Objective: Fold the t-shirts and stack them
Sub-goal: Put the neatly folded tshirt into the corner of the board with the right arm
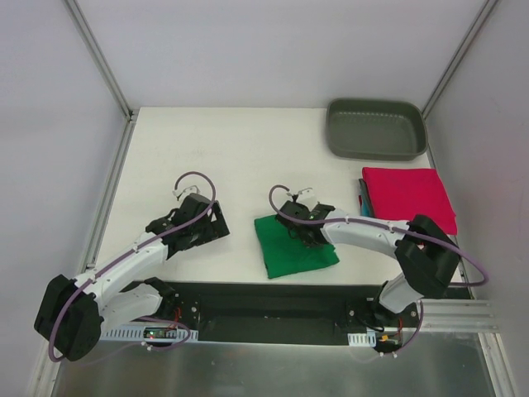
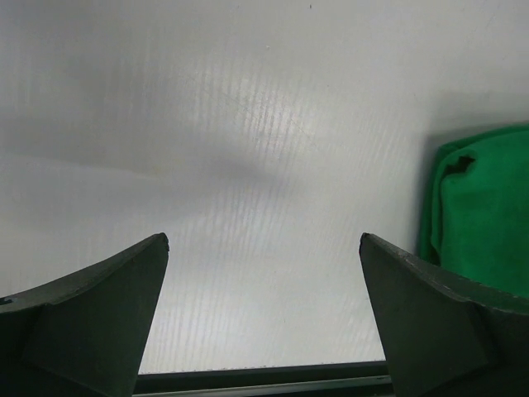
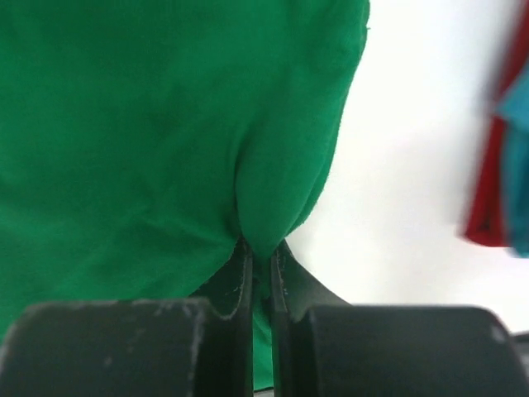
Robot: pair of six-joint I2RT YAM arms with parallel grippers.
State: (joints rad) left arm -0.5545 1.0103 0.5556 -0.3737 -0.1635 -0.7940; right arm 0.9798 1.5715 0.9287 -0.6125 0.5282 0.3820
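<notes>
Right gripper (image 3: 260, 250) clenched on edge of green shirt (image 1: 285, 252). Left gripper (image 2: 263, 240) spread wide, empty, left of it. Judged: stacking step. Next, lift shirt cleanly onto pink stack (image 1: 409, 194) to its right.

We see white table (image 1: 207, 157), green t-shirt (image 1: 281, 250) near front edge, grey tray (image 1: 376, 132) at far right corner; stack of folded t-shirts (image 1: 409, 194) near it, crimson-pink topmost

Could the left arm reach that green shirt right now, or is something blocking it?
Probably yes. The left claw stands open beside the green t-shirt, with only bare table between them. The right claw is pinching a fold of the shirt, though, so they might crowd.
</notes>
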